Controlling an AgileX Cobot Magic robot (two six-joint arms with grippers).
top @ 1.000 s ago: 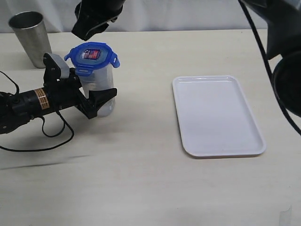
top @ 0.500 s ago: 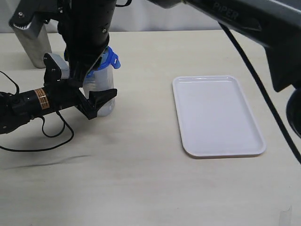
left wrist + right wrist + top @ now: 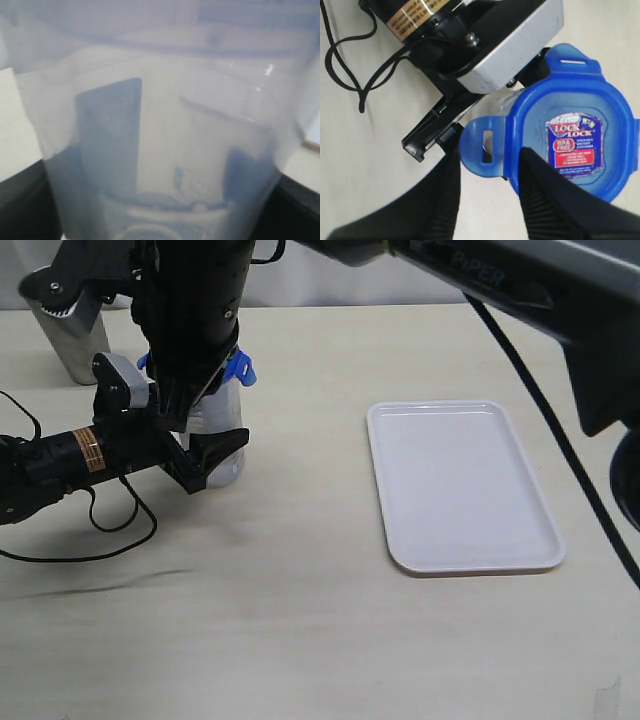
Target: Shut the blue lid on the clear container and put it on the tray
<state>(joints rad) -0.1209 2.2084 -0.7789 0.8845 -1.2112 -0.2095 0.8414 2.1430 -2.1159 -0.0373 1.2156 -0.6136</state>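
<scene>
The clear container [image 3: 222, 428] stands on the table at the left, and my left gripper [image 3: 215, 445] is shut on its lower body. In the left wrist view its translucent wall [image 3: 160, 125] fills the picture. The blue lid [image 3: 575, 125] sits on top of it, sticker side up. My right gripper [image 3: 489, 152] hangs over the lid, open, its fingers [image 3: 442, 200] on either side of one raised locking flap [image 3: 484, 145]. In the exterior view the right arm [image 3: 195, 320] hides most of the lid; only a bit of blue shows on each side of the arm. The white tray [image 3: 460, 485] lies to the right.
A grey metal cup [image 3: 78, 340] stands at the back left, partly behind the right arm. The left arm's black cable [image 3: 110, 530] loops over the table at the left. Bare tabletop lies between the container and the tray.
The right arm has come down from above onto the lid and now covers most of it. The left gripper and the container have stayed in place.
</scene>
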